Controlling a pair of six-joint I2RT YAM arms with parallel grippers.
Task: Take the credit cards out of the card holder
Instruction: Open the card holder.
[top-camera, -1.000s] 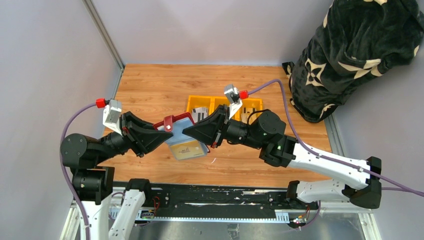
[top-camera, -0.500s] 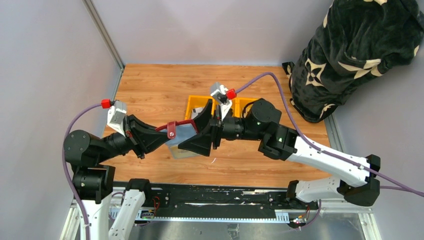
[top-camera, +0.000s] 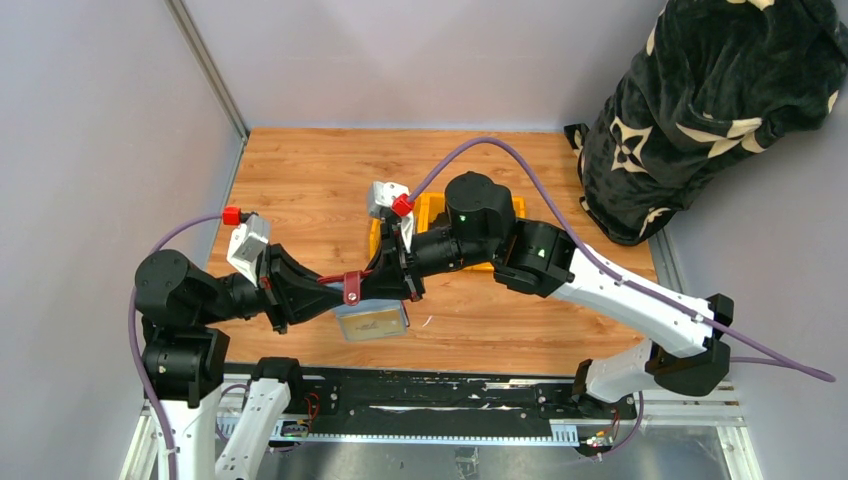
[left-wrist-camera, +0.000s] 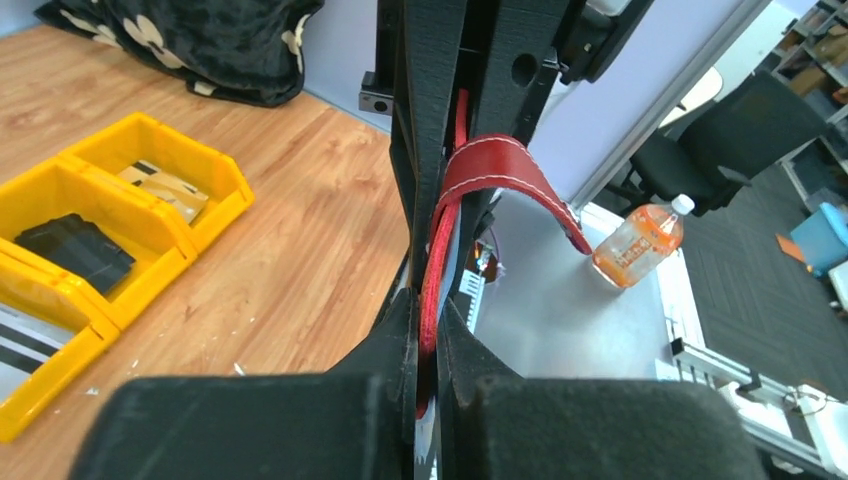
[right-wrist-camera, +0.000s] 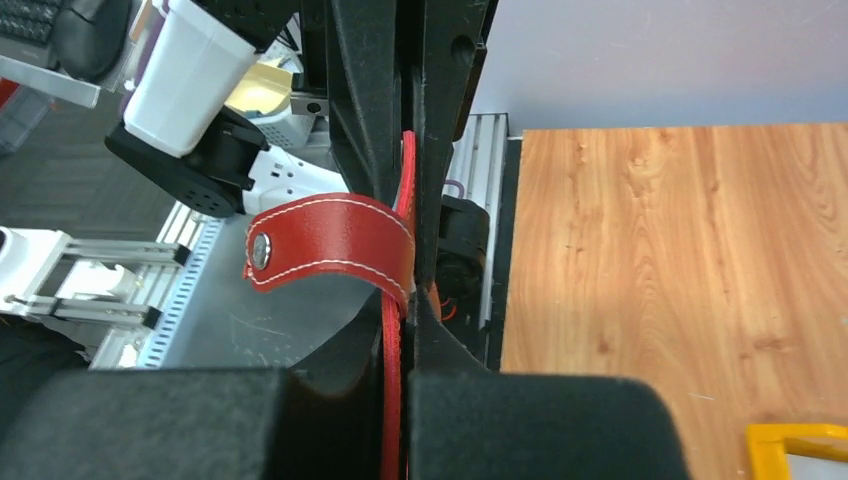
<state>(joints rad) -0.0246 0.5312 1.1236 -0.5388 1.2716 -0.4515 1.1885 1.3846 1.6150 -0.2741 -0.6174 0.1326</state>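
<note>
Now that the right arm (top-camera: 560, 275) sits further left than before, left fingers (top-camera: 318, 295) and right fingers (top-camera: 385, 283) both clamp the card holder (top-camera: 350, 286) between them, credit cards (top-camera: 372, 322) dangling just below.

We look down from above and behind the arms over the whole counter (top-camera: 300, 180), our two wrist views close along their fingers (left-wrist-camera: 250, 425), facing each other, sharing the holder (left-wrist-camera: 490, 165) edge-on.

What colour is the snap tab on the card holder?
The snap tab of the card holder is red with white stitching; right wrist view shows it best.
</note>
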